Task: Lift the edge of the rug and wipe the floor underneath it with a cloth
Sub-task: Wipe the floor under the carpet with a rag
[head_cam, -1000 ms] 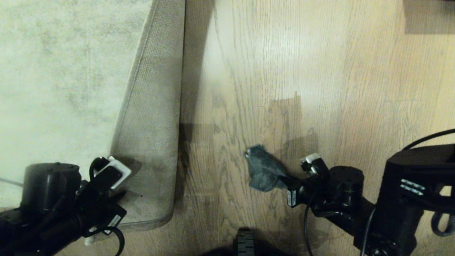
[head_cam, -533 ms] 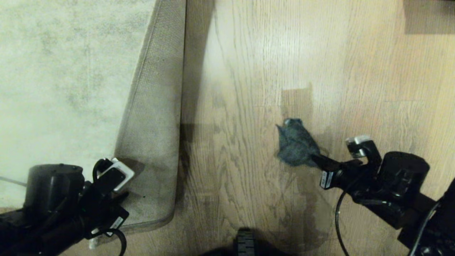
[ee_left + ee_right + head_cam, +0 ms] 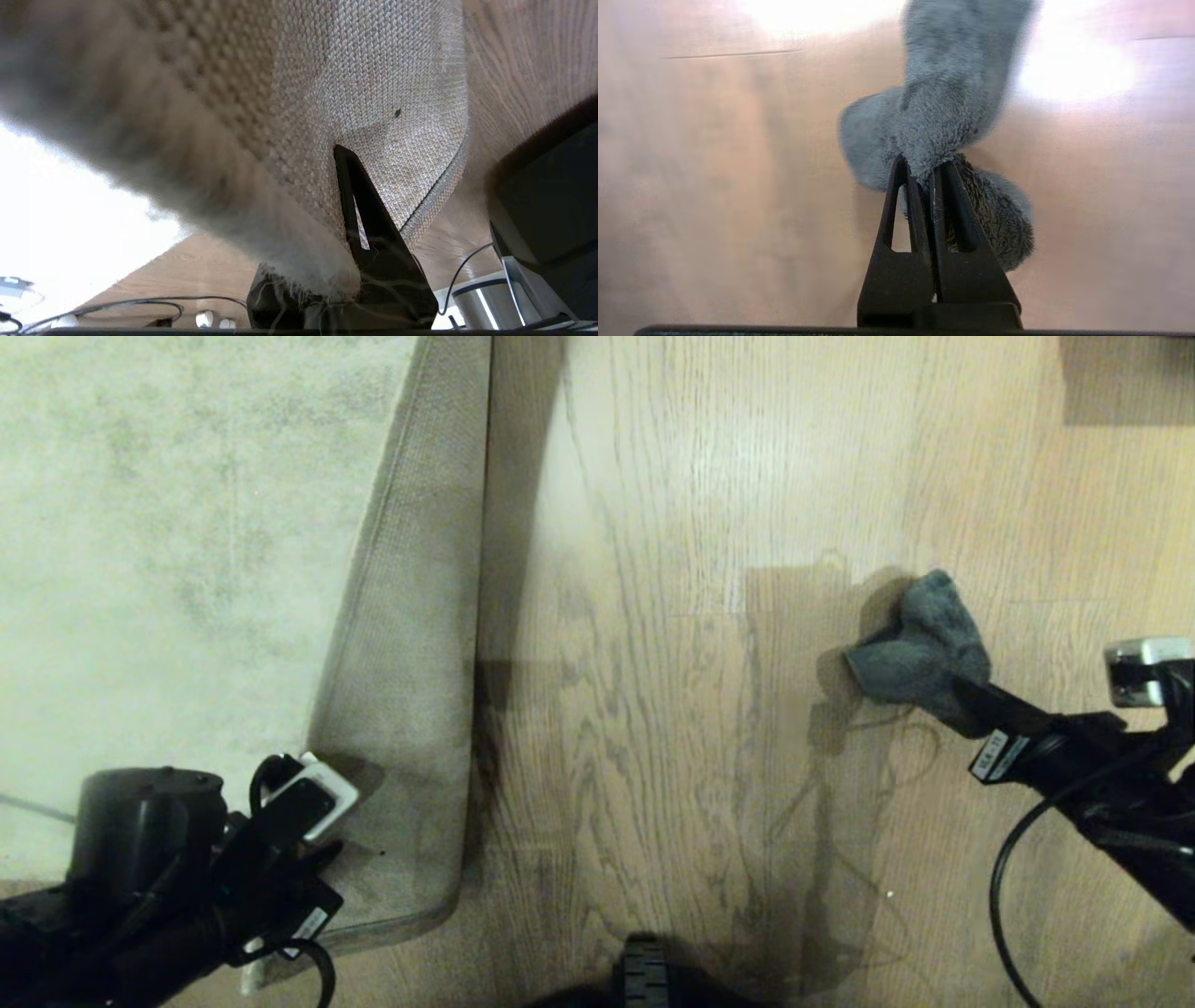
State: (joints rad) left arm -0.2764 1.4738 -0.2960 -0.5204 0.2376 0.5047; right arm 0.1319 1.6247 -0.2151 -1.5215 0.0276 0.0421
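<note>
The big pale grey-beige rug [image 3: 187, 551] fills the left part of the head view, and its rug edge [image 3: 411, 709] is folded up and over, so the woven beige backing faces up in a long strip that gets wider toward the rounded corner near the robot. The left end effector [image 3: 313, 854] is at that corner, closed tight on the rug edge; in the left wrist view the black fingers [image 3: 359, 210] pinch the woven backing with the fuzzy pile on the other side. Right of the rug edge lies the light brown wood-plank floor [image 3: 653, 616] with dark grain streaks. A dark shadow line runs along the floor just beside the lifted strip. The floor between the rug edge and the small dark grey-teal fluffy cloth [image 3: 920, 649] is bare planks with only soft shadows on it, so there is wide open room there. The cloth is far to the right of the rug edge, well apart from it, and it is bunched up. The right end effector [image 3: 962, 695] reaches in from the right side and is closed on the cloth; in the right wrist view its two black fingers [image 3: 906, 186] are squeezed together on a fold of the cloth [image 3: 948, 93], and the rest of it hangs past the tips over the floor.
</note>
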